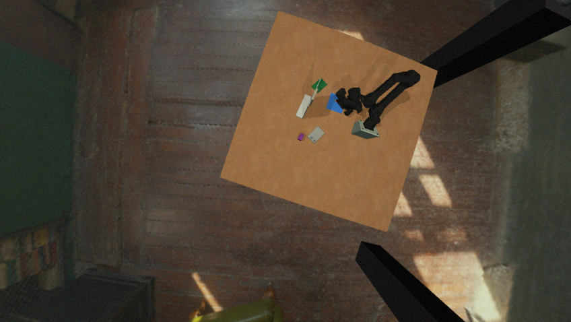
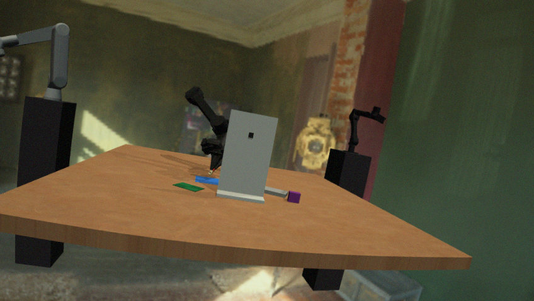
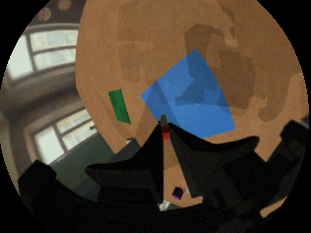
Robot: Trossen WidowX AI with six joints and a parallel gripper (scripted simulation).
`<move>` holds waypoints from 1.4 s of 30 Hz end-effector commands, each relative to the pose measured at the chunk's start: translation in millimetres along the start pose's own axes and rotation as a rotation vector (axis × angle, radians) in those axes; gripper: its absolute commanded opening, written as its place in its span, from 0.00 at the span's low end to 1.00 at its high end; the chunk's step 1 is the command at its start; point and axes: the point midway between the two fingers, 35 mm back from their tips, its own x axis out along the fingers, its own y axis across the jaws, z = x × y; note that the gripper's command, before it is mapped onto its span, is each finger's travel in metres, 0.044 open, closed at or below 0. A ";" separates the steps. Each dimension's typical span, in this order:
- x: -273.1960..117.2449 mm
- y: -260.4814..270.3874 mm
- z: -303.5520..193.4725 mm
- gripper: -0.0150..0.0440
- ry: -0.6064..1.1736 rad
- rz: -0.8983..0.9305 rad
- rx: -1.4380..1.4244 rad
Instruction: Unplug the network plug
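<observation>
My gripper [image 2: 213, 169] [image 3: 163, 127] is shut on the plug [image 2: 213, 170] [image 3: 165, 133], a small piece with a pale end and a red part. It holds the plug out of the socket, low above the table beside or over the blue square [image 1: 334, 104] [image 2: 206, 180] [image 3: 199, 97]. The exact height is hard to tell. In the wrist view the plug's pale tip overlaps the square's near edge. The pale upright panel [image 2: 242, 160] stands apart from the gripper, with a dark hole [image 2: 250, 135] through it. The tab on the plug is too small to make out.
A flat green patch [image 1: 319, 84] [image 2: 187, 186] [image 3: 119, 106] lies beside the panel. A grey flat box [image 1: 316, 133] [image 2: 276, 191] and a purple cube [image 1: 300, 137] [image 2: 293, 196] [image 3: 177, 193] lie at the panel's other side. The arm's base block [image 1: 364, 131] stands on the table.
</observation>
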 end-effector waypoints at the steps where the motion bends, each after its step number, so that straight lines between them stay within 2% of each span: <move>1: 2.6 -5.4 -1.0 0.25 0.004 -0.009 -0.015; 42: 19.7 -18.2 7.2 0.25 -0.006 0.005 -0.021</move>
